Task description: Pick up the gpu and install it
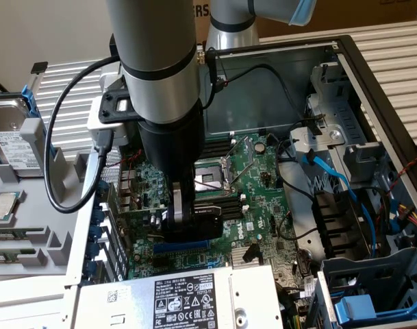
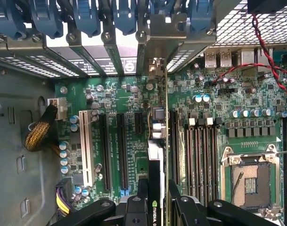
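The gpu (image 2: 155,162) is a thin, rigid card and probably light. Its board and soldered parts are fragile, so it should tolerate neither bending nor side load. The safest hold is across the two flat faces at the cooler body, well away from the connector edge and the silver bracket (image 2: 156,63). That is the hold shown here. The tool (image 2: 158,184) is partly closed, with one finger (image 2: 142,193) on each face of the card, and it carries the card edge-on over the board. In the exterior view the tool (image 1: 183,209) hangs vertically inside the open case, and the black cooler of the gpu (image 1: 209,210) projects from it toward 3 o'clock. The card runs parallel to the long black expansion slots (image 2: 120,146) on the motherboard (image 2: 115,94). Whether the connector edge has entered a slot cannot be told from these views. In the exterior view, a blue slot (image 1: 181,245) lies just past the tool at 6 o'clock and the open CPU socket (image 1: 211,179) lies near it at 1 o'clock. Beyond the bracket end of the card, the blue retaining clips (image 2: 86,19) line the rear wall of the case. Farther out, the power supply (image 1: 187,298) sits at 6 o'clock of the exterior view. A hard drive (image 1: 6,127) rests outside the case at 9 o'clock, well apart from the work.
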Robot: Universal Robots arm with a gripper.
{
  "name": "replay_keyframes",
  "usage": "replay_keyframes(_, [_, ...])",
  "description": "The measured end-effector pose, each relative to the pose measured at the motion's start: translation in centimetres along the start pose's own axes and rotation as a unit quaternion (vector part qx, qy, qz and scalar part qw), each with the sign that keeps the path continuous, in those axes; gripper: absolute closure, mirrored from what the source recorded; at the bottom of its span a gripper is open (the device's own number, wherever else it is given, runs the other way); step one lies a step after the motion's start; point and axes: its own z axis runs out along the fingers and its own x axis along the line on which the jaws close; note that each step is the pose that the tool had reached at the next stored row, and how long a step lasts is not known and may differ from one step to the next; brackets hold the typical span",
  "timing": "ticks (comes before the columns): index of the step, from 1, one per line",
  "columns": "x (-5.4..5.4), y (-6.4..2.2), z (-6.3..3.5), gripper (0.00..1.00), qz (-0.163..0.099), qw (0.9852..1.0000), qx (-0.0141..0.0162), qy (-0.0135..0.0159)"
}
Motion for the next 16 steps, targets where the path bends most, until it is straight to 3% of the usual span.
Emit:
replay_keyframes(2, [0.0, 0.08, 0.03, 0.73, 0.001, 1.0, 0.0005, 0.0016])
replay_keyframes(8, [0.0, 0.09, 0.05, 0.73, 0.001, 1.0, -0.0012, 0.0022])
replay_keyframes(16, [0.0, 0.09, 0.13, 0.73, 0.001, 1.0, -0.0013, 0.0025])
